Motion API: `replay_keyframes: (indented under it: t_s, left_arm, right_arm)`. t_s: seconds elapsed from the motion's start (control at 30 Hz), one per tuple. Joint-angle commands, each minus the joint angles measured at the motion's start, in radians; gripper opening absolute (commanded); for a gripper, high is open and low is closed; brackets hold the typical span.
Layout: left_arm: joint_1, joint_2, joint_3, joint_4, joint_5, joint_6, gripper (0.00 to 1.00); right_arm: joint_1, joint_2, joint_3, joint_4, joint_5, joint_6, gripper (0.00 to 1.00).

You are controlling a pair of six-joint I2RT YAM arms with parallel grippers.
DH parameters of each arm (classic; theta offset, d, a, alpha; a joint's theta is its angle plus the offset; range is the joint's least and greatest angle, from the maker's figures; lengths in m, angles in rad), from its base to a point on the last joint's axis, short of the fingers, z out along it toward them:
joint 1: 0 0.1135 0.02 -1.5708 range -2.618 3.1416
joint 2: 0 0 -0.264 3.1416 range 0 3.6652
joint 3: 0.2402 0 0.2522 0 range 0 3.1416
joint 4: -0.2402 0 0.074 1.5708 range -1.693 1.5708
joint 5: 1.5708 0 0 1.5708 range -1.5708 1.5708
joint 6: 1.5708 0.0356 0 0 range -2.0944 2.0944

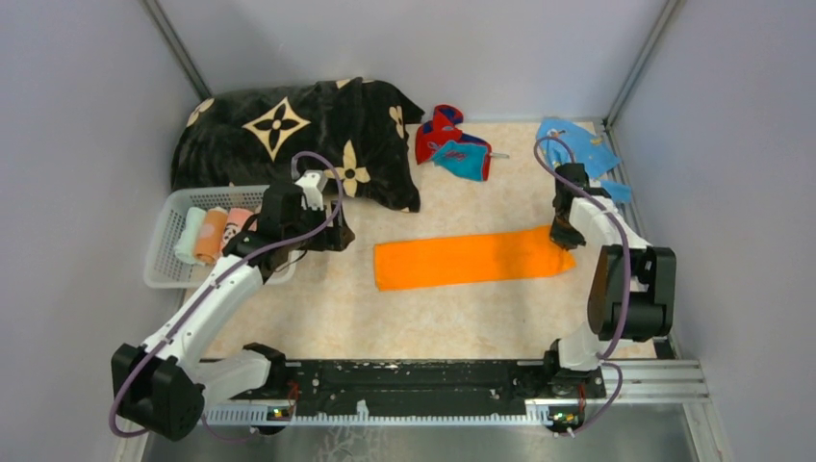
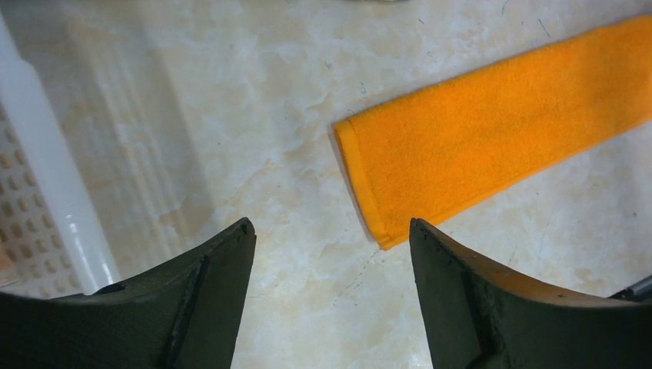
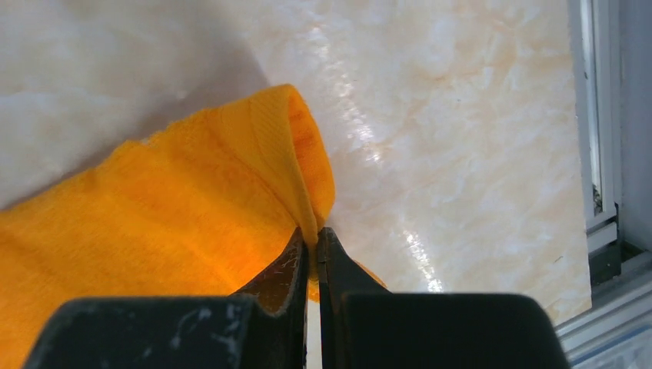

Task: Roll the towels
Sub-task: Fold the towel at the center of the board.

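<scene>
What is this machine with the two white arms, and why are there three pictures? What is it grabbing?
It is a robot with two arms. One picture looks down from above; the other two come from small cameras on each wrist. On the table lies a long orange towel. The right tool is shut, pinching the towel's end. The left tool is open and holds nothing, near the other end. A white basket holds rolled towels, beside a black flowered blanket.

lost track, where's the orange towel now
Top view: the orange towel lies flat in the middle of the table, its right end pinched by the right gripper.
</scene>
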Motion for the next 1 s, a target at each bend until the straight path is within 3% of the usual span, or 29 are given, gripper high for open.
replay_keyframes:
  t_s: [0.0,0.13,0.3,0.63,0.97]
  left_arm:
    - [0.006,0.039,-0.014,0.048,0.115,-0.048,0.78]
    - [0.005,0.071,-0.028,0.059,0.152,-0.092,0.77]
    - [0.006,0.094,-0.085,0.104,0.182,-0.154,0.76]
    - [0.002,0.185,-0.161,0.191,0.232,-0.265,0.69]
    - [-0.047,0.278,-0.204,0.312,0.241,-0.337,0.62]
  right_arm:
    - [0.094,-0.107,0.044,0.003,-0.073,-0.014,0.0]
    - [0.168,-0.153,0.046,0.018,-0.373,0.013,0.0]
    - [0.331,-0.164,0.02,0.117,-0.583,0.093,0.0]
    - [0.619,-0.01,0.177,0.161,-0.6,0.182,0.0]
    - [0.742,0.142,0.275,0.179,-0.559,0.297,0.0]
